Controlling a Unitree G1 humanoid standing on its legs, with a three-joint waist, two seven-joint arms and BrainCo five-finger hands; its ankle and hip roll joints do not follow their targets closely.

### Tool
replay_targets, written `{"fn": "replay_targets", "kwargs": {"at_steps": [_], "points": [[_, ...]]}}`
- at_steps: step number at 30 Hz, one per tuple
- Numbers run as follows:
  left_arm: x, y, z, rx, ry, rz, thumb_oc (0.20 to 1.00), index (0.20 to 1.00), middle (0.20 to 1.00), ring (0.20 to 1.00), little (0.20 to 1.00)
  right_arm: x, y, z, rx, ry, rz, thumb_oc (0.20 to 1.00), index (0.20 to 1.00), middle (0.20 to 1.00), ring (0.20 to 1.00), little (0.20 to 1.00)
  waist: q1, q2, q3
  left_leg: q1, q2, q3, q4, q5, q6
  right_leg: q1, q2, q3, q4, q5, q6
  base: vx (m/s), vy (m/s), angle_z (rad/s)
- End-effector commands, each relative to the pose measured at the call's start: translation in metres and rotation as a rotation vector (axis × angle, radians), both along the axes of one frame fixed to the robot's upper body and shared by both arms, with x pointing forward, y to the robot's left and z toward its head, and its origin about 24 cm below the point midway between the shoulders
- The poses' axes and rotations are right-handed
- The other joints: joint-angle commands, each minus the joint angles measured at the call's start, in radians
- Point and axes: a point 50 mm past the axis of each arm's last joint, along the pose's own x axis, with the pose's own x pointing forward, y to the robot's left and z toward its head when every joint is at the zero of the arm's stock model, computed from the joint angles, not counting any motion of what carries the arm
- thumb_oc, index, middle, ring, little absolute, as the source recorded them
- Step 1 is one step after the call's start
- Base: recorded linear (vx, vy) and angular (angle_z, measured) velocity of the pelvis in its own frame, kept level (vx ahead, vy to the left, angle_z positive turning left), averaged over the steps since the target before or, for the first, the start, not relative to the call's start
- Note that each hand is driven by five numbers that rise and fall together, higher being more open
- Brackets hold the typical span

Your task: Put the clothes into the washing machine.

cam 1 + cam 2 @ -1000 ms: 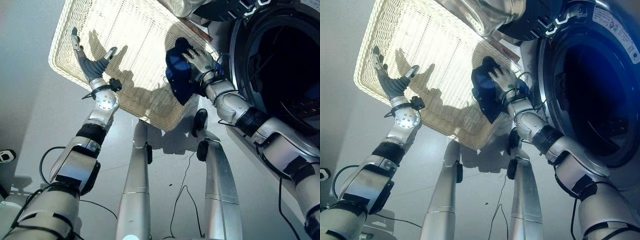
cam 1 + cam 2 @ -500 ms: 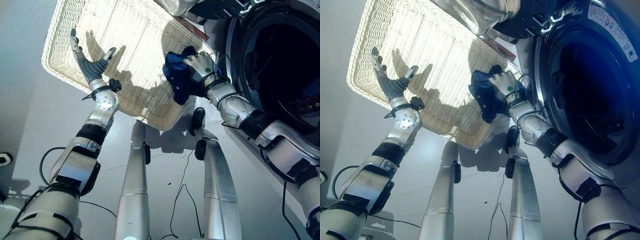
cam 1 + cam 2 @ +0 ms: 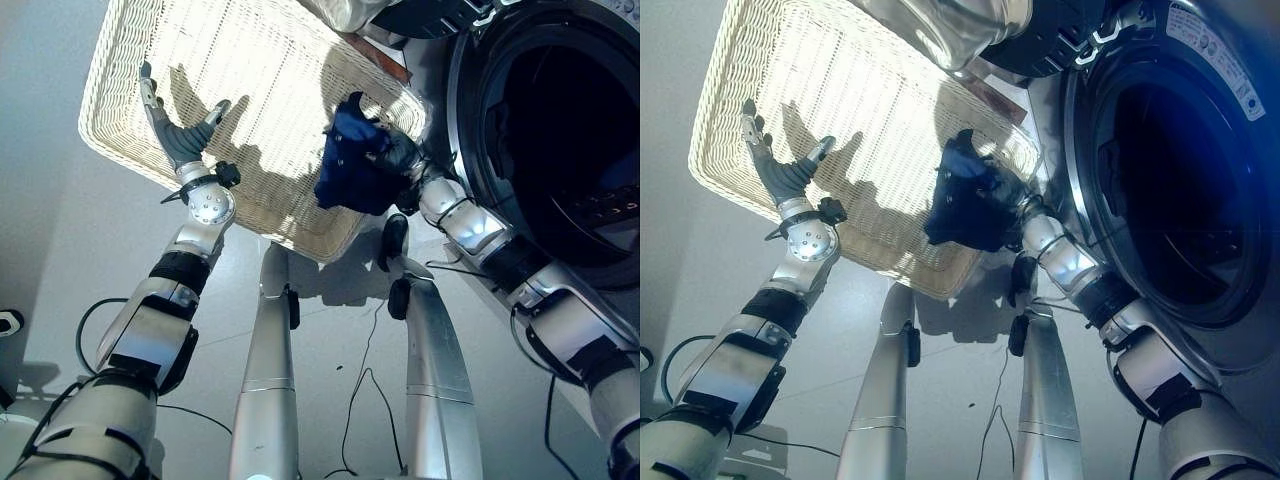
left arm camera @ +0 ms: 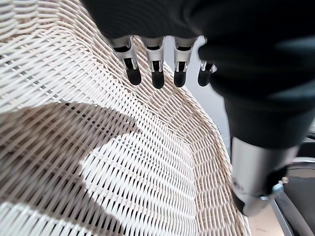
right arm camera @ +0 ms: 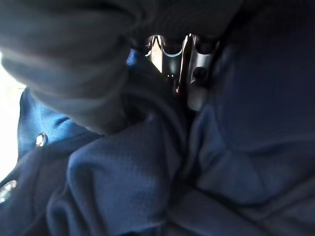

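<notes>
A dark blue garment (image 3: 352,160) hangs bunched over the near right corner of the white wicker basket (image 3: 250,60), lifted off its bottom. My right hand (image 3: 398,155) is shut on it, fingers curled into the cloth (image 5: 147,162). The washing machine's round door opening (image 3: 560,130) gapes dark just to the right of that hand. My left hand (image 3: 178,135) is open, fingers (image 4: 157,73) straight, held over the basket's near left rim with nothing in it.
The washing machine's open glass door is past the basket's far edge. Grey floor (image 3: 60,230) surrounds the basket on the left and in front.
My right hand has closed on the blue garment and raised it out of the basket, turning toward the machine. The left hand has stayed put. The view shifted slightly.
</notes>
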Motion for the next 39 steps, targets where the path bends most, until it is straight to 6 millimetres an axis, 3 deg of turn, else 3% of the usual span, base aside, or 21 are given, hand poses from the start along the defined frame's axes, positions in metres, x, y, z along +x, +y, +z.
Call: {"fn": "replay_targets", "kwargs": {"at_steps": [1,8,16,20,22,24,27,29,31,32,33,36,37,38,39], "points": [[-0.005,0.01,0.02,-0.013,-0.1,0.018,1.0,1.0,1.0,1.0,1.0,-0.01,0.01,-0.002,0.348,0.021,0.212,0.2,0.2,0.2,0.2,0.2,-0.011,-0.02,-0.016,0.009,-0.1,0.09,0.135,-0.134,0.062,0.094,0.09,-0.042,-0.308,0.229,0.062,0.0,0.0,0.0],[-0.006,0.006,0.015,0.005,-0.099,0.019,1.0,1.0,1.0,1.0,1.0,-0.012,-0.022,0.01,0.795,-0.014,0.336,0.2,0.2,0.2,0.2,0.2,-0.022,-0.016,-0.016,0.021,-0.093,0.096,0.128,-0.142,0.064,0.098,0.093,-0.036,-0.307,0.228,0.067,0.0,0.0,0.0],[-0.01,0.015,0.009,0.003,-0.104,0.031,1.0,1.0,1.0,1.0,1.0,-0.012,-0.081,0.008,1.198,-0.12,0.365,0.2,0.2,0.2,0.2,0.2,-0.034,-0.013,-0.016,0.031,-0.084,0.099,0.119,-0.154,0.063,0.109,0.089,-0.029,-0.315,0.224,0.075,0.0,0.001,-0.01],[-0.011,0.022,0.006,0.0,-0.102,0.042,1.0,1.0,1.0,1.0,1.0,-0.008,-0.119,-0.007,1.369,-0.126,0.194,0.2,0.2,0.2,0.2,0.2,-0.039,-0.013,-0.016,0.038,-0.077,0.105,0.117,-0.16,0.061,0.117,0.088,-0.026,-0.318,0.223,0.077,0.0,0.0,0.0],[-0.012,0.028,0.005,-0.002,-0.101,0.047,1.0,1.0,1.0,1.0,1.0,-0.006,-0.156,-0.024,1.475,-0.102,-0.041,0.2,0.2,0.2,0.2,0.2,-0.04,-0.012,-0.016,0.043,-0.074,0.108,0.116,-0.164,0.058,0.123,0.089,-0.022,-0.325,0.226,0.078,0.0,0.0,0.0],[-0.012,0.03,0.003,-0.001,-0.101,0.046,1.0,1.0,1.0,1.0,1.0,-0.008,-0.176,-0.034,1.513,-0.08,-0.211,0.2,0.2,0.2,0.2,0.2,-0.038,-0.01,-0.016,0.044,-0.072,0.108,0.114,-0.167,0.058,0.124,0.088,-0.021,-0.329,0.227,0.079,0.0,0.0,0.0],[-0.012,0.031,0.002,0.011,-0.098,0.044,1.0,1.0,1.0,1.0,1.0,-0.022,-0.228,-0.044,1.578,-0.033,-0.666,0.2,0.2,0.2,0.2,0.2,-0.031,-0.004,-0.016,0.044,-0.066,0.107,0.116,-0.171,0.055,0.127,0.087,-0.019,-0.334,0.233,0.079,0.01,-0.023,-0.03],[-0.013,0.03,0.001,0.019,-0.098,0.047,1.0,1.0,1.0,1.0,1.0,-0.035,-0.255,-0.027,1.65,-0.056,-0.869,0.2,0.2,0.2,0.2,0.2,-0.027,-0.002,-0.016,0.041,-0.063,0.103,0.123,-0.176,0.054,0.127,0.087,-0.018,-0.337,0.238,0.08,0.01,-0.055,-0.07],[-0.016,0.027,-0.005,0.044,-0.096,0.053,1.0,1.0,1.0,1.0,1.0,-0.062,-0.287,0.006,1.717,-0.252,-1.079,0.2,0.2,0.2,0.2,0.2,-0.026,-0.008,-0.016,0.037,-0.059,0.098,0.136,-0.186,0.055,0.131,0.088,-0.021,-0.337,0.243,0.081,0.0,-0.079,-0.1],[-0.017,0.027,-0.004,0.045,-0.105,0.057,1.0,1.0,1.0,1.0,1.0,-0.066,-0.29,0.019,1.731,-0.302,-1.101,0.2,0.2,0.2,0.2,0.2,-0.027,-0.009,-0.016,0.025,-0.059,0.097,0.136,-0.178,0.057,0.122,0.088,-0.022,-0.344,0.255,0.079,-0.01,-0.061,-0.04],[-0.02,0.029,-0.008,0.056,-0.102,0.063,1.0,1.0,1.0,1.0,1.0,-0.085,-0.301,0.045,1.733,-0.472,-1.168,0.2,0.2,0.2,0.2,0.2,-0.025,-0.016,-0.016,0.038,-0.058,0.091,0.134,-0.192,0.058,0.138,0.09,-0.023,-0.346,0.246,0.081,0.0,0.0,0.0],[-0.021,0.03,-0.009,0.057,-0.103,0.065,1.0,1.0,1.0,1.0,1.0,-0.09,-0.303,0.052,1.726,-0.529,-1.185,0.2,0.2,0.2,0.2,0.2,-0.025,-0.017,-0.016,0.039,-0.057,0.09,0.133,-0.194,0.059,0.14,0.09,-0.023,-0.349,0.246,0.081,-0.01,-0.011,-0.06],[-0.027,0.042,-0.008,0.063,-0.104,0.082,1.0,1.0,1.0,1.0,1.0,-0.123,-0.313,0.095,1.685,-0.803,-1.235,0.2,0.2,0.2,0.2,0.2,-0.029,-0.03,-0.016,0.049,-0.053,0.085,0.126,-0.194,0.062,0.154,0.094,-0.024,-0.353,0.247,0.081,-0.06,-0.007,-0.04],[-0.032,0.057,-0.006,0.065,-0.102,0.106,1.0,1.0,1.0,1.0,1.0,-0.153,-0.321,0.117,1.65,-0.979,-1.274,0.2,0.2,0.2,0.2,0.2,-0.044,-0.044,-0.016,0.063,-0.047,0.083,0.116,-0.191,0.063,0.172,0.101,-0.018,-0.363,0.249,0.08,-0.08,-0.005,-0.1],[-0.033,0.058,-0.005,0.064,-0.107,0.107,1.0,1.0,1.0,1.0,1.0,-0.155,-0.322,0.119,1.651,-0.992,-1.27,0.401,0.401,0.401,0.401,0.401,-0.046,-0.045,-0.016,0.054,-0.047,0.084,0.113,-0.179,0.064,0.165,0.101,-0.019,-0.367,0.26,0.078,-0.05,0.009,-0.15]]}}
